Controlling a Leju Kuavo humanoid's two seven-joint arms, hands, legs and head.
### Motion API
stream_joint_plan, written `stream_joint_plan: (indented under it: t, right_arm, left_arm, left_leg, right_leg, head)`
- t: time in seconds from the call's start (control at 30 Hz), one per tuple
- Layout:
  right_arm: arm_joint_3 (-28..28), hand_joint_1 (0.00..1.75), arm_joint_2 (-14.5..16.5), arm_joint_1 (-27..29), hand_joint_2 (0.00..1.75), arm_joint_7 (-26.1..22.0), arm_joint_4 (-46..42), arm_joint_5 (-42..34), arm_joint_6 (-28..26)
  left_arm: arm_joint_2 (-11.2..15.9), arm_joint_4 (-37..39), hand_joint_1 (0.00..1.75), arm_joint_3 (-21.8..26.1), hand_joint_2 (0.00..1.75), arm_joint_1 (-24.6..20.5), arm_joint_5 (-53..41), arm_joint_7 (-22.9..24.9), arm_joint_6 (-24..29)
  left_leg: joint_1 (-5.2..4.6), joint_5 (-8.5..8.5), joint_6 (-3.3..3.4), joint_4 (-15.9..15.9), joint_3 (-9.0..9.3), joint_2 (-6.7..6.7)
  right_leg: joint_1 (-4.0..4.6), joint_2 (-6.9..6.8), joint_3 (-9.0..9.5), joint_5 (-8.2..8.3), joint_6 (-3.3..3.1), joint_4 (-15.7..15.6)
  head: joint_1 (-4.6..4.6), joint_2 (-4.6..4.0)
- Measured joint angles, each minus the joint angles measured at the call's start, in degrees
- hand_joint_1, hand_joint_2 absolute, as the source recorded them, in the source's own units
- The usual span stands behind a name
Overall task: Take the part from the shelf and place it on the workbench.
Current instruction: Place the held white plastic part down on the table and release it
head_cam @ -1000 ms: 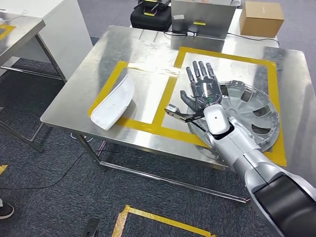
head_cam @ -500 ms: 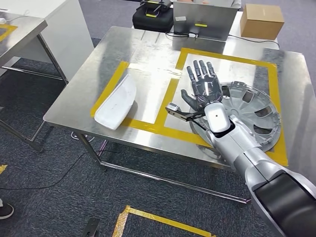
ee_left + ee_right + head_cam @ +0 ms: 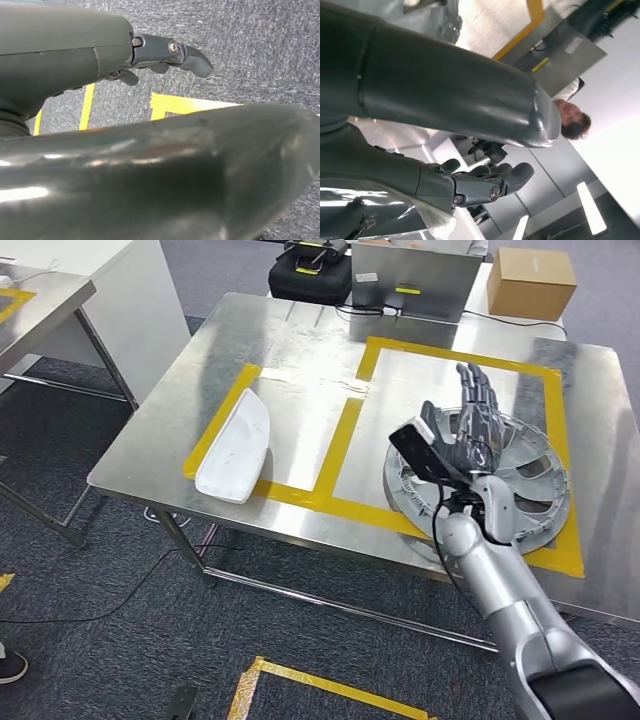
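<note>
One silver wheel cover (image 3: 521, 465) and one white part (image 3: 234, 445) lie on the counter (image 3: 302, 350). Beyond it sit one cardboard box (image 3: 530, 282), one black case (image 3: 309, 275) and one grey laptop (image 3: 411, 280).

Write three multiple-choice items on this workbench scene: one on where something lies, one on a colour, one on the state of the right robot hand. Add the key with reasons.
1. Where does the silver wheel cover lie?
A. inside the larger yellow-taped area of the workbench
B. on the carpet
C. on top of the cardboard box

2. What colour is the curved part lying in the smaller taped area?
A. black
B. white
C. red

3. How is the right robot hand?
A. gripping the white part
B. closed into a fist
C. fingers spread, holding nothing, above the wheel cover

Key: 1 A, yellow tape frames the cover on the steel top; 2 B, it shows plain white against the metal; 3 C, the head view shows straight, separated fingers with nothing in them.
</note>
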Motion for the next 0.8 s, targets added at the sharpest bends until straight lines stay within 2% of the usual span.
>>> stream_joint_plan:
  t: [0.13,0.27,0.5,0.7,0.8]
  right_arm:
    - [-4.0,0.0,0.0,8.7,0.0,-2.5,-10.1,-2.9,-1.5]
    - [-6.1,0.0,0.0,12.6,0.0,-3.5,-15.6,-4.7,-1.6]
    - [-7.8,0.0,0.1,22.9,0.0,-8.8,-26.8,-11.8,-1.2]
    - [-8.1,0.0,0.3,27.8,0.0,-11.2,-32.3,-14.8,-0.6]
    - [-8.1,0.0,0.9,30.2,0.0,-13.1,-35.1,-16.7,-0.5]
  left_arm:
    - [0.0,0.0,0.0,0.7,0.0,0.7,0.3,-0.8,0.3]
    - [0.1,0.0,0.0,1.0,0.0,0.8,0.5,-0.9,0.6]
    - [0.5,0.0,0.0,2.3,0.0,2.0,1.5,-2.2,1.1]
    - [0.7,0.0,0.0,3.1,0.0,2.3,1.7,-2.8,1.3]
    - [0.9,0.0,0.0,3.6,0.0,2.6,2.1,-3.2,1.5]
  left_leg:
    - [0.0,-0.1,0.0,0.0,0.0,0.0]
    - [0.0,-0.1,-0.01,0.0,0.02,0.02]
    - [0.0,-0.15,-0.02,0.0,0.02,-0.01]
    - [0.0,-0.19,-0.02,0.0,0.03,0.0]
    - [-0.16,-0.43,0.27,0.3,0.03,0.01]
  right_leg:
    - [0.0,0.03,0.0,-0.04,-0.01,0.0]
    - [0.0,0.03,-0.01,-0.05,-0.01,0.0]
    - [0.0,0.0,0.04,-0.12,-0.02,0.0]
    - [0.0,0.0,0.04,-0.14,-0.02,0.0]
    - [-0.15,0.0,0.17,-0.15,0.15,-0.1]
  head:
    - [-0.01,0.0]
    - [0.0,0.0]
    - [0.0,0.0]
    - [0.01,0.0]
    - [-0.02,0.0]
